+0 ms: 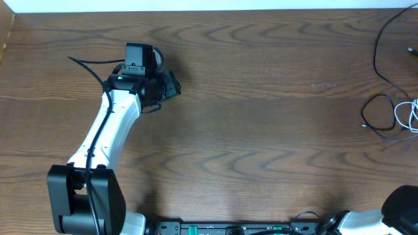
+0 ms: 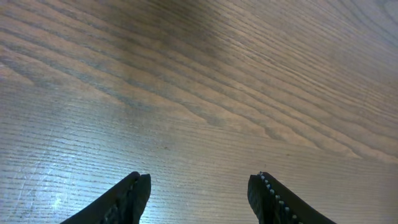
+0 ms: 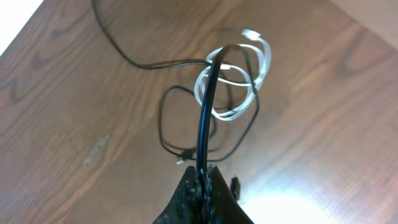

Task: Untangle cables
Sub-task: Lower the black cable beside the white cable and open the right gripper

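Observation:
The cables lie tangled at the table's far right edge: a black cable (image 1: pixel 375 112) in loose loops and a white cable (image 1: pixel 406 114) coiled through it. In the right wrist view my right gripper (image 3: pixel 206 177) is shut on a stretch of the black cable (image 3: pixel 204 118), which rises from the jaws to the white cable (image 3: pixel 245 81). More black loops (image 3: pixel 163 124) rest on the wood beneath, with a small plug (image 3: pixel 235 185) beside the jaws. My left gripper (image 1: pixel 171 85) is far off at the upper left, open (image 2: pixel 200 186) over bare wood with nothing between its fingers (image 2: pixel 134 193).
A black cord (image 1: pixel 385 32) trails from the tangle toward the table's far right corner. The wooden table (image 1: pixel 261 98) stretches between the two arms. The right arm's base (image 1: pixel 401 205) shows at the bottom right. A pale wall edge runs along the top.

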Robot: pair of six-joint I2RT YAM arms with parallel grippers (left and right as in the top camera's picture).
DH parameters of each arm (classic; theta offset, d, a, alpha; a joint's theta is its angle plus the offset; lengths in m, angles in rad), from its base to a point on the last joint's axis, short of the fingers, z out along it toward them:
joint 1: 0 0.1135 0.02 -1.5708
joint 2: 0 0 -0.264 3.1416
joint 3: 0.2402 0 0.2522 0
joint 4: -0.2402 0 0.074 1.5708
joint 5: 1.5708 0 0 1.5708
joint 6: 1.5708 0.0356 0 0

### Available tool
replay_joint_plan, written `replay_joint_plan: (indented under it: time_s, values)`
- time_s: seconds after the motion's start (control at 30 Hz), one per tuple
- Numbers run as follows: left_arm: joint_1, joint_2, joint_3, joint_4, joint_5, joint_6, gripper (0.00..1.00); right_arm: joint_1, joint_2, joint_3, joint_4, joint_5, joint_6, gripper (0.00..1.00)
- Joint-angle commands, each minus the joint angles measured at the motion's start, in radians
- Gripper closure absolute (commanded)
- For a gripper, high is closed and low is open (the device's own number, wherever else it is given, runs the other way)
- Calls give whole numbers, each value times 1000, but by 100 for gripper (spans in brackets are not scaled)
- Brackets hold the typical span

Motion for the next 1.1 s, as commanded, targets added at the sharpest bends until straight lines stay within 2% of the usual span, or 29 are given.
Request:
replay_joint_plan:
  time_s: [0.0, 0.17, 0.27, 0.33, 0.43, 0.5, 0.53, 0.6, 0.67, 0.73, 0.87, 0.93, 1.07]
  values:
    - [4, 6, 6, 0, -9, -8, 44, 50, 76, -6, 40, -68, -40, 99]
    - [4, 6, 6, 0, -9, -8, 44, 156, 187, -6, 161, -98, -39, 99]
    - [4, 6, 6, 0, -9, -8, 44, 211, 261, -6, 234, -50, 27, 99]
    - [4, 6, 6, 0, -9, -8, 44, 239, 325, -6, 286, 32, 85, 87]
    - [4, 6, 6, 0, -9, -8, 44, 255, 391, -6, 311, 44, 87, 55]
    - [4, 6, 6, 0, -9, -8, 44, 257, 412, -6, 288, 43, 88, 42]
    - [4, 6, 6, 0, -9, -8, 44, 256, 412, -6, 282, 43, 88, 39]
    - [4, 6, 6, 0, -9, -8, 38, 256, 396, -2, 268, 43, 88, 37]
    - [4, 6, 6, 0, -9, -8, 37, 256, 364, 4, 249, 42, 82, 36]
    - [4, 6, 6, -1, -9, -8, 32, 259, 282, 10, 230, -25, 13, 35]
    - [4, 6, 6, -1, -9, -8, 28, 273, 146, 10, 208, -200, -114, 28]
    - [4, 6, 6, -1, -9, -8, 2, 284, 79, 10, 180, -249, -151, 25]
    - [4, 6, 6, 0, -9, -8, 2, 321, -61, 10, 106, -286, -194, 22]
